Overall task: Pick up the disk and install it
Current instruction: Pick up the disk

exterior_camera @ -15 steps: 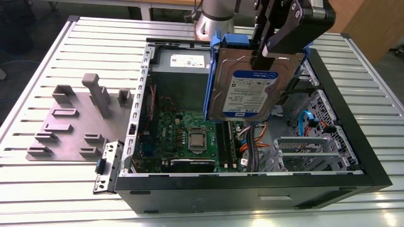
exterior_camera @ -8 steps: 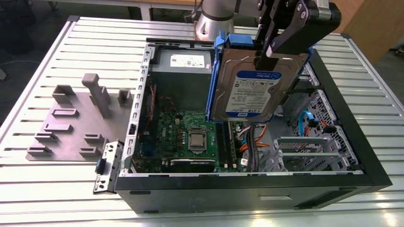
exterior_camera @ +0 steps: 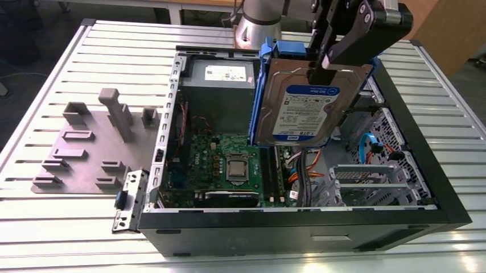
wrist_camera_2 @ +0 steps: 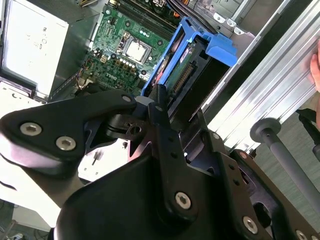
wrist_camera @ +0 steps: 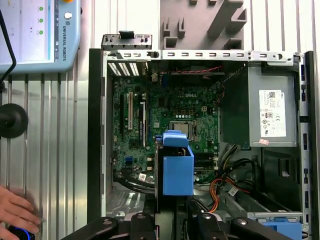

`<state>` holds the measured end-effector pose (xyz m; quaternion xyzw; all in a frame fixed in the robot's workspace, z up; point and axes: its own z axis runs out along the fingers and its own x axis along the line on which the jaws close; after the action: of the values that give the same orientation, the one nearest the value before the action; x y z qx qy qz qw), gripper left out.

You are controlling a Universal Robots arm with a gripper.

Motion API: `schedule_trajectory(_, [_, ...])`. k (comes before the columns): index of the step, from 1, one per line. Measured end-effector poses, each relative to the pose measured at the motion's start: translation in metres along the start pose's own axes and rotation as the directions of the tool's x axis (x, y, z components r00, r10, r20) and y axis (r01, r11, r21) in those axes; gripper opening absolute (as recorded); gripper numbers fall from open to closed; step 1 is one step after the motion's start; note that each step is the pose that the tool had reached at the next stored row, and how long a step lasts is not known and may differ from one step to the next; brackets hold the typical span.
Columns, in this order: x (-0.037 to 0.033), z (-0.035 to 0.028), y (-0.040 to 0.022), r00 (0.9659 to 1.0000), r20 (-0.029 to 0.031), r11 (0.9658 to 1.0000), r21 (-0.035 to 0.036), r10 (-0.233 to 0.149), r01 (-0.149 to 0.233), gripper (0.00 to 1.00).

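Note:
The disk [exterior_camera: 304,108], a silver drive with a white-and-blue label in a blue carrier, hangs upright above the open computer case [exterior_camera: 304,227]. My gripper [exterior_camera: 332,61] is shut on its upper edge. Its lower end is over the motherboard [exterior_camera: 227,165], beside the metal drive cage [exterior_camera: 372,182]. Both wrist views look along the disk: I see it end-on as the blue carrier [wrist_camera: 177,167] above the board, and edge-on [wrist_camera_2: 187,55] with its connector showing. The black fingers [wrist_camera_2: 159,107] clamp it from both sides.
A grey power supply box [exterior_camera: 220,77] with a white sticker fills the case's far corner. Orange and blue cables [exterior_camera: 315,165] lie near the cage. A grey fixture plate [exterior_camera: 83,148] sits on the slatted table at the exterior view's left. A person's hand [wrist_camera: 15,210] rests beside the case.

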<state>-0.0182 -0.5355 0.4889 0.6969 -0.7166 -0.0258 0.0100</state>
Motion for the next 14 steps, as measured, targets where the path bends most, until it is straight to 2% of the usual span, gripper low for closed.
schedule_trajectory(10, [0.0, 0.0, -0.0003, 1.0, 0.0, 1.0, 0.0, 0.0, 0.0, 0.35])
schedule_trajectory(14, [-0.0001, -0.0002, -0.0053, 1.0, 0.0, 1.0, 0.0, 0.0, 0.0, 0.35])
